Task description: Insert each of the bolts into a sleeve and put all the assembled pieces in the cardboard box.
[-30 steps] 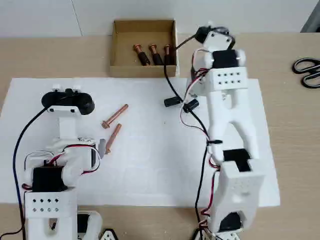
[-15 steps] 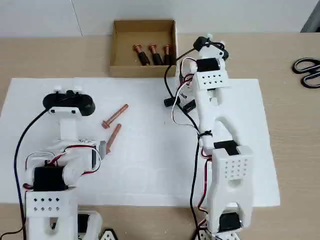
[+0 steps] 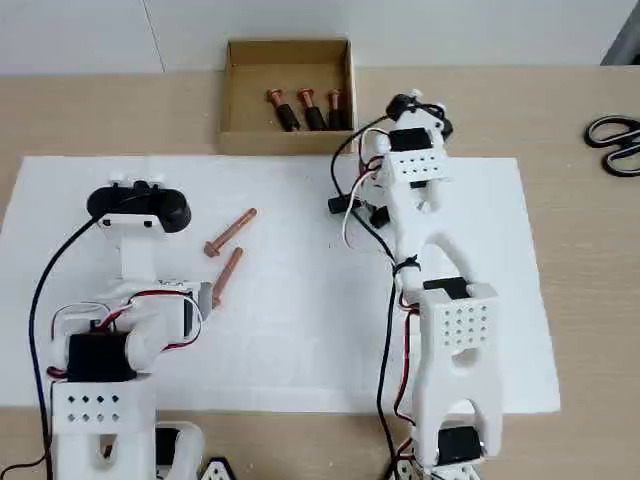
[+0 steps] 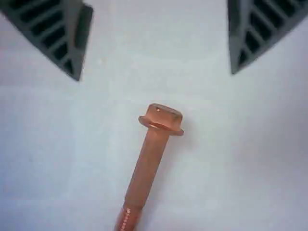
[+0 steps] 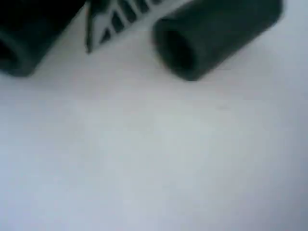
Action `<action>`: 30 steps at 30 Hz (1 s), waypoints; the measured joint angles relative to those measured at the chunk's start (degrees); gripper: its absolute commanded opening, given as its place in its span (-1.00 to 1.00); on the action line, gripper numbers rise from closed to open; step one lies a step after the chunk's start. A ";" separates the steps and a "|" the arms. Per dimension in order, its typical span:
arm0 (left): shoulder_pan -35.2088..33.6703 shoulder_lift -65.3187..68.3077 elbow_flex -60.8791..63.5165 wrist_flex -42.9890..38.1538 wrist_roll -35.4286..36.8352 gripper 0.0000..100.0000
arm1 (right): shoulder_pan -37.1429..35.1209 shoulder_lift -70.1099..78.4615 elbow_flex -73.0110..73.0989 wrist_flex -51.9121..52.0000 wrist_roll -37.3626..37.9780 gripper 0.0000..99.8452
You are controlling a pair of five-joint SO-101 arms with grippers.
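Two copper bolts (image 3: 232, 230) (image 3: 227, 276) lie side by side on the white sheet, just right of my left arm (image 3: 140, 205). In the left wrist view my left gripper (image 4: 154, 72) is open, and one bolt's head (image 4: 161, 120) lies just short of its fingertips. Two black sleeves (image 3: 345, 203) (image 3: 380, 212) lie beneath my right gripper (image 3: 366, 206). Its wrist view shows a ribbed finger (image 5: 120, 19) between a hollow sleeve (image 5: 216, 33) and the other sleeve (image 5: 29, 38). The cardboard box (image 3: 288, 46) at the back holds three assembled pieces (image 3: 305, 110).
A white paper sheet (image 3: 300, 340) covers the middle of the wooden table (image 3: 560, 100). Black scissors (image 3: 615, 140) lie at the far right edge. Black cables (image 3: 350, 180) hang off the right arm near the sleeves.
The right arm has dropped lower and drawn back from beside the box, its wrist now over the two sleeves. The left arm and both bolts stayed put.
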State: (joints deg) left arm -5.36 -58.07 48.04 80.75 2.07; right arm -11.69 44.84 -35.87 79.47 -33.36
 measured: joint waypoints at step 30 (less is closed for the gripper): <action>0.00 0.00 0.00 0.00 0.00 -0.62 | -8.26 -17.05 10.55 16.26 10.99 -0.98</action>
State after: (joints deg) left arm -5.36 -58.07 48.04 80.75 2.07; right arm -19.96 27.78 -25.32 95.74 -22.37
